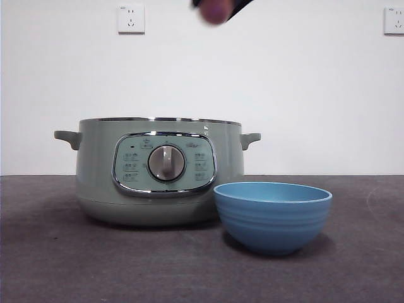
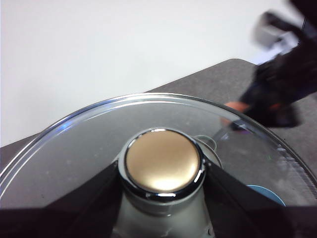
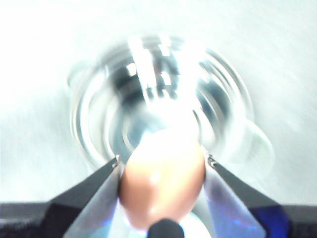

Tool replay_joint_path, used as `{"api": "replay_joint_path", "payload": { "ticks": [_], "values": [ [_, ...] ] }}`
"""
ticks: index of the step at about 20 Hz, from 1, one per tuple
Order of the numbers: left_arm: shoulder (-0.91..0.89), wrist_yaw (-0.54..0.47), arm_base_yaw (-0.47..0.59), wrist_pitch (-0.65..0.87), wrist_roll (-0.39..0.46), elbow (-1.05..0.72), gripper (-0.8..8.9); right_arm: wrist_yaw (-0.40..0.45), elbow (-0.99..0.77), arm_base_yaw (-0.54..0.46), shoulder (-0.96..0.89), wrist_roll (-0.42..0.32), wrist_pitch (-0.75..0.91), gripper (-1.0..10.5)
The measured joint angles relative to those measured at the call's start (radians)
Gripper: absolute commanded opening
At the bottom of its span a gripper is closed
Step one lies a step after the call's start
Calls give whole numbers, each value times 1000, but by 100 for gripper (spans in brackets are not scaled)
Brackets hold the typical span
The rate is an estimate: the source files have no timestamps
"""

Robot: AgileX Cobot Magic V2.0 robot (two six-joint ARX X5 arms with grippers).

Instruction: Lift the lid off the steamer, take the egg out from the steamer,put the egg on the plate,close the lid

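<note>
Clamping the egg [image 3: 162, 181], right fingers [image 3: 106, 173]; left fingers [image 2: 94, 183] grip lid [image 2: 74, 144].

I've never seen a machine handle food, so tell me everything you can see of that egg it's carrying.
The smooth, pale brown oval egg is whole, with no crack showing. It is clamped between the two black jaws of the right gripper, one jaw on each side. It hangs in the air above the open sage-green round steamer pot, touching nothing else. From the front it shows only as a blur at the picture's top edge.

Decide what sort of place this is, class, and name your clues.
Probably an indoor test bench, not a home kitchen: a bare white wall with power sockets, a grey-covered table, and only the steamer and blue bowl.
</note>
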Motion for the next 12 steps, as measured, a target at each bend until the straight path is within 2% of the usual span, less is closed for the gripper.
{"api": "replay_joint_path", "payload": {
  "ticks": [3,7,10,12],
  "values": [
    [0,0,0,-4,0,0,-8,37,0,0,-95,-5,-121,-17],
    [0,1,0,-12,0,0,-8,37,-66,0,-114,-5,-143,-17],
    [0,1,0,-23,2,0,-8,26,-201,0,-114,-4,-75,-17],
    [0,1,0,-28,2,0,-8,-24,-318,0,-114,3,19,-17]
  ]
}}
